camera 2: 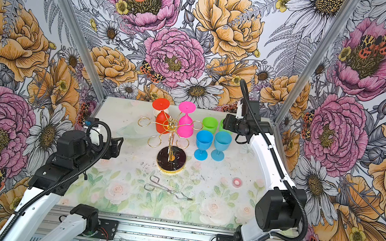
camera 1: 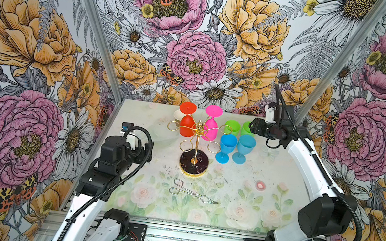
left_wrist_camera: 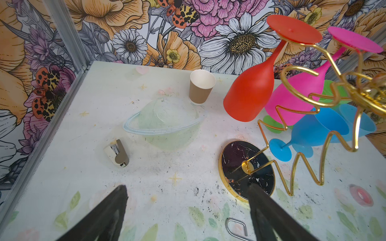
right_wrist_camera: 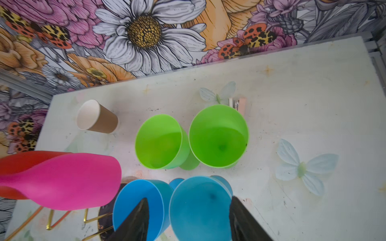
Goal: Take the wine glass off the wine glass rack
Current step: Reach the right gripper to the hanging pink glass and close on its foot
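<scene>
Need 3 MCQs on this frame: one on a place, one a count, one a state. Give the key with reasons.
1. Where do the tongs lie?
A) flat on the table, on the robot's side of the rack base
B) hung on a rack loop
C) behind the rack, by the back wall

2. How many glasses hang on the rack?
A) one
B) two
C) four

3. The left pincer is:
A) shut on the tongs
B) shut on a rack loop
C) open, holding nothing

Key:
1. A: in both top views the tongs lie between the base and the arm mounts.
2. B: only the red glass and the pink glass hang upside down.
3. C: its fingers stand wide apart, with nothing between them.
</scene>
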Controlling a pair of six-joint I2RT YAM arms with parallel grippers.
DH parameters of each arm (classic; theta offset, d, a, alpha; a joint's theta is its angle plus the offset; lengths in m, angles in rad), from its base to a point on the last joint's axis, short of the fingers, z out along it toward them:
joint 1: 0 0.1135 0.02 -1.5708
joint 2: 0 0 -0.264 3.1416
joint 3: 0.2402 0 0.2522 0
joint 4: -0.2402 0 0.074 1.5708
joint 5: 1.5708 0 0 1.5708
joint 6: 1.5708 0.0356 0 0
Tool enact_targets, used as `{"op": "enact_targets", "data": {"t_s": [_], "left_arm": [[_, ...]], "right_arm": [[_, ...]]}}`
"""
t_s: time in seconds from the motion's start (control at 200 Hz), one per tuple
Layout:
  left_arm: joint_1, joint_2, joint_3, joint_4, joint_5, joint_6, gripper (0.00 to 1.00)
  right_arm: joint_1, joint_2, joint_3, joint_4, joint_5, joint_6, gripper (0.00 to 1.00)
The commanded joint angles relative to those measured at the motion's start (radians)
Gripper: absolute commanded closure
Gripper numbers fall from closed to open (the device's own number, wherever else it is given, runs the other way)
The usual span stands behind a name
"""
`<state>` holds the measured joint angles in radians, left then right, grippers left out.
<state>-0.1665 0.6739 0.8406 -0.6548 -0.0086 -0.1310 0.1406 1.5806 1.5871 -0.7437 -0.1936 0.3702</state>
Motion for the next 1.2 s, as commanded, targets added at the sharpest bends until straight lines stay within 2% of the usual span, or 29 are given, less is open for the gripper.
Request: {"op": "enact_targets", "data": {"t_s": [0.0, 0.175, 0.34, 0.761, 1.196], "left_arm": [[0.01, -0.013, -0.021, 0.038, 0.035, 0.004, 0.09], [0.011, -0.01, -0.034, 0.061, 0.045, 0.002, 0.09], [0.01, -0.006, -0.039, 0.072, 0.05, -0.002, 0.09], [0.011, -0.025, -0.045, 0.072, 0.061, -0.005, 0.09], [0.01, -0.03, -0.049, 0.072, 0.063, 0.01, 0.09]], "right_arm": [[0.0, 0.026, 0.09, 0.015, -0.223, 0.055, 0.38], [0.009, 0.101, 0.213, 0.033, -0.372, 0.115, 0.41], [0.043, 0.178, 0.319, 0.044, -0.454, 0.155, 0.45], [0.111, 0.295, 0.399, 0.071, -0.518, 0.194, 0.45], [0.146, 0.319, 0.397, 0.107, -0.514, 0.233, 0.59]]}}
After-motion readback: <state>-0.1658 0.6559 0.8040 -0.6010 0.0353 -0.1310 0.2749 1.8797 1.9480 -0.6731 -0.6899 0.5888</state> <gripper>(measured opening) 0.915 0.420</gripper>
